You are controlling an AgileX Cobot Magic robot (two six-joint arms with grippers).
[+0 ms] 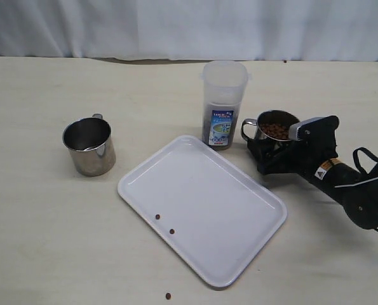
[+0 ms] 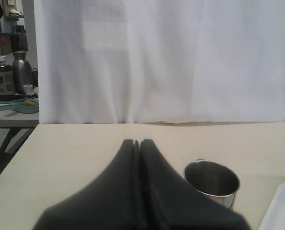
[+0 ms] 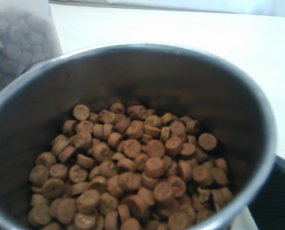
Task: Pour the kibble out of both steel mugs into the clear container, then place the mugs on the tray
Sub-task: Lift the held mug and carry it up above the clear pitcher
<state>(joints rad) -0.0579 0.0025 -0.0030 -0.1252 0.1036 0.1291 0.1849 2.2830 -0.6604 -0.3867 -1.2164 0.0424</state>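
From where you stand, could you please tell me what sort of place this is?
Probably a robotics lab or test bench: a pale table backed by a white curtain, with a cluttered side desk holding bottles past the curtain's edge.

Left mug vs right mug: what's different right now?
Fill: the left mug is empty; the right mug holds kibble.
Handling: the left mug stands free on the table; the right mug sits between the right gripper's jaws, grip unclear.
Place: the left mug is left of the tray; the right mug is beside the clear container.
Shared: both upright, shiny steel, loop handle.
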